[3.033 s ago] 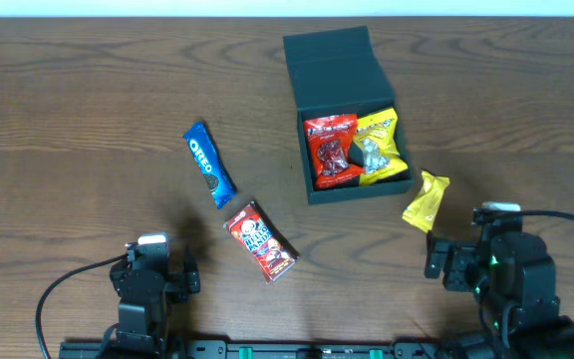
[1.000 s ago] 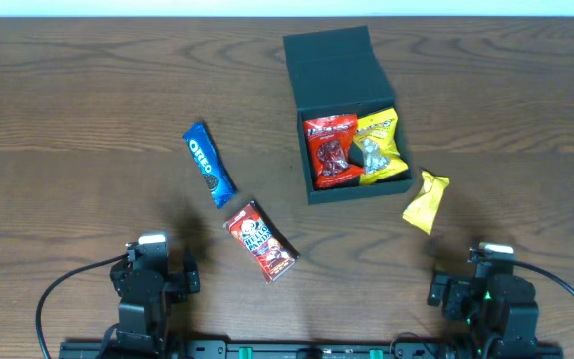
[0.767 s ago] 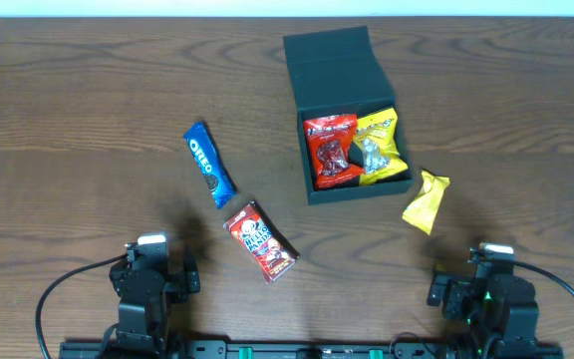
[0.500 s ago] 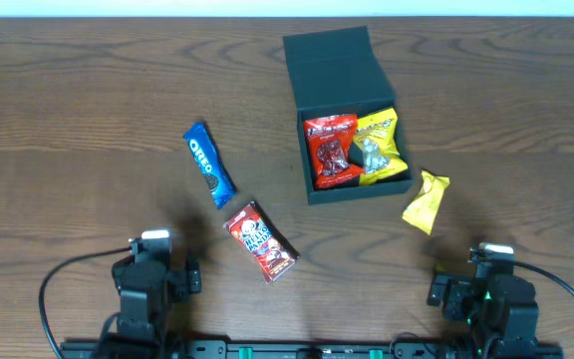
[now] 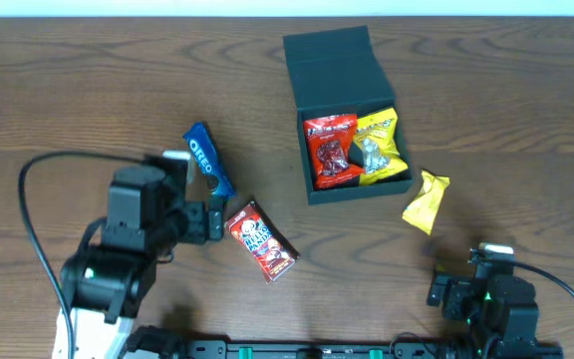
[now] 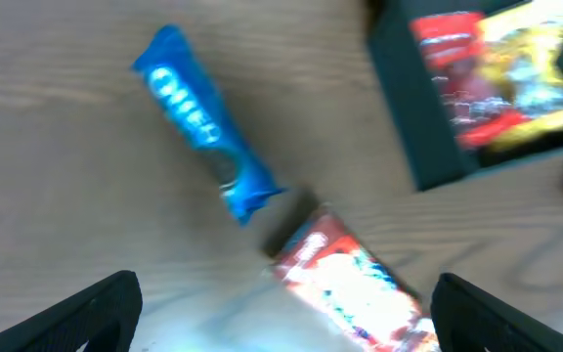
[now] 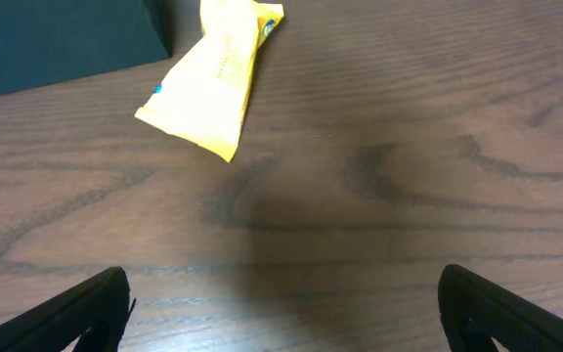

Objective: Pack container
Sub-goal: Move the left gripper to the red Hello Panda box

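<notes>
Overhead: a dark brown wood-grain table [image 5: 68, 90] fills the view, with a pale strip along its far edge. The container [image 5: 332, 65] stands open with its lid flap thrown back, well ahead and to the right of the left gripper [image 5: 202, 199], and ahead and to the left of the right gripper [image 5: 476, 282]. Inside it are a packed red packet [image 5: 330, 150] and a packed yellow packet [image 5: 385, 135]. Three packets lie loose. One Oreo pack [image 5: 209, 165] is just beside the left gripper, one loose red packet [image 5: 260, 241] is to its right, and one loose yellow packet [image 5: 426, 199] is ahead of the right gripper. Both arms are cut off at the near edge.

Left wrist: the picture is blurred. The two fingers [image 6: 96, 308] stand spread wide with nothing between them. The Oreo pack lies ahead and to the left. The loose red packet is ahead and low, cut off by the bottom edge. A corner of the container shows at the upper right.

Right wrist: the fingers [image 7: 86, 308] are also spread wide and empty, above bare wood with a soft shadow on it. The loose yellow packet lies ahead and to the left. Only a corner of the container shows beyond it.
</notes>
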`<control>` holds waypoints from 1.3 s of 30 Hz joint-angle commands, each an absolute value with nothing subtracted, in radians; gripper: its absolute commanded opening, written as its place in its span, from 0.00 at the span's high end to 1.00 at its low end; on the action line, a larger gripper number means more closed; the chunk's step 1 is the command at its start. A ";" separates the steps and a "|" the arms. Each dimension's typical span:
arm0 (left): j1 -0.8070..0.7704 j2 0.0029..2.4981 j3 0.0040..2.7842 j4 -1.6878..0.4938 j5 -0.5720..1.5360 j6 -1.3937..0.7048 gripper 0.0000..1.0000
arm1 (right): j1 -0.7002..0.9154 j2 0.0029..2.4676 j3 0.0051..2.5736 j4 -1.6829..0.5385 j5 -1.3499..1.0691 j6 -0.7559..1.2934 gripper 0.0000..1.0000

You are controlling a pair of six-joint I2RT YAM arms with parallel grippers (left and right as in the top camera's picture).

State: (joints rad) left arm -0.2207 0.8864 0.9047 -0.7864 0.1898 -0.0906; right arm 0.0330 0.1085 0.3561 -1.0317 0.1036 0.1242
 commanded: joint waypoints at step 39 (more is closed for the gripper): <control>-0.647 1.582 1.027 -0.912 -0.025 -1.335 0.04 | 0.020 0.104 0.352 -1.037 0.101 0.115 0.01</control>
State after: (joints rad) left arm -0.6453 1.5570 1.0378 -0.9257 0.0391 -1.3628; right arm 0.0330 0.1089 0.3561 -1.0317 0.1040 0.1242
